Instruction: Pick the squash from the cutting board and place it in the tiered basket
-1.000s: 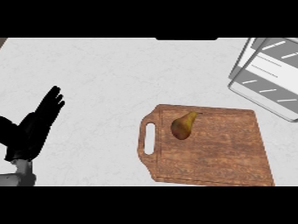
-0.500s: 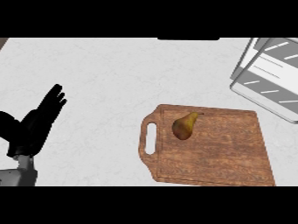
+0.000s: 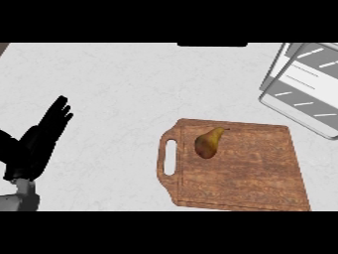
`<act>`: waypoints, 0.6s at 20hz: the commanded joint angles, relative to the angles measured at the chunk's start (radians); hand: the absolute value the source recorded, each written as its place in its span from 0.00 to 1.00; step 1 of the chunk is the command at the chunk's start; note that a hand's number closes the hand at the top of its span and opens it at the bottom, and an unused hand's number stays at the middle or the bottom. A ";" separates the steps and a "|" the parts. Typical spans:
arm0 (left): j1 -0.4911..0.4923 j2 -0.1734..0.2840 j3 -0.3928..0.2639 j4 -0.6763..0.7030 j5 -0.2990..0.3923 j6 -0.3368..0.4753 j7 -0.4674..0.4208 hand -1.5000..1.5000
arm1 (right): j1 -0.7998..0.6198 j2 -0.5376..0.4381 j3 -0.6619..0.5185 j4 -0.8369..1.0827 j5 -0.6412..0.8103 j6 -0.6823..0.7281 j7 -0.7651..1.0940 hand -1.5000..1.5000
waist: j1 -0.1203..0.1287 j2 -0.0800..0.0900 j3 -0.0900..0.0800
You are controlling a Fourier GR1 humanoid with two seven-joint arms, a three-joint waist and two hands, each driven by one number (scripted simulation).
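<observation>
The small yellow-brown, pear-shaped squash [image 3: 209, 143] is seen lying on its side on the brown wooden cutting board [image 3: 252, 173], in the corner of the board nearest the slotted handle, with its narrow stem end turned towards the grey wire tiered basket [image 3: 314, 89]. The board is taken here as the landmark: the basket stands beyond its far right corner, apart from it, on the white speckled desk [image 3: 142, 84]. The black left hand [image 3: 34, 144] is shown well to the left of the board, above the desk, with its fingers straight and spread and its thumb held out; nothing is held in it. A thin curved pale rim is glimpsed at the view's edge, left of that hand, but what it belongs to cannot be told. The right hand is not shown in the head view. The task is judged to be at its very start, since the squash is untouched and the basket's visible tier appears to hold nothing. For the next move, a hand would need to be brought over the board's handle end, lowered onto the squash, and its fingers curled round the thicker body. As the basket lies on the board's far right side, a carry across the board's whole width would be needed from the left hand.
</observation>
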 commanded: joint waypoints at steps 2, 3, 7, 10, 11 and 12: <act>-0.035 0.026 0.030 -0.035 0.023 -0.016 0.072 0.50 | -0.024 0.047 0.019 0.107 0.055 -0.032 -0.065 1.00 | 0.005 0.009 0.006; -0.044 0.005 0.020 0.035 -0.007 -0.009 0.009 0.50 | -0.071 0.044 0.029 0.150 0.078 -0.037 -0.074 1.00 | 0.006 0.011 0.006; -0.040 -0.025 -0.003 0.034 -0.034 0.008 -0.014 0.50 | -0.057 0.093 0.048 0.128 0.129 -0.111 -0.055 1.00 | 0.002 0.011 0.006; 0.024 -0.016 -0.003 -0.044 -0.014 -0.007 0.012 0.50 | -0.072 0.097 0.046 0.220 0.162 -0.150 -0.115 1.00 | 0.019 0.013 0.006; -0.017 -0.026 -0.010 -0.018 -0.019 0.002 0.034 0.50 | -0.071 0.129 0.055 0.194 0.180 -0.195 -0.085 1.00 | 0.011 0.013 0.006; 0.007 0.001 0.012 -0.044 -0.006 -0.019 0.018 0.50 | -0.072 0.150 0.048 0.211 0.184 -0.228 -0.098 1.00 | 0.019 0.013 0.006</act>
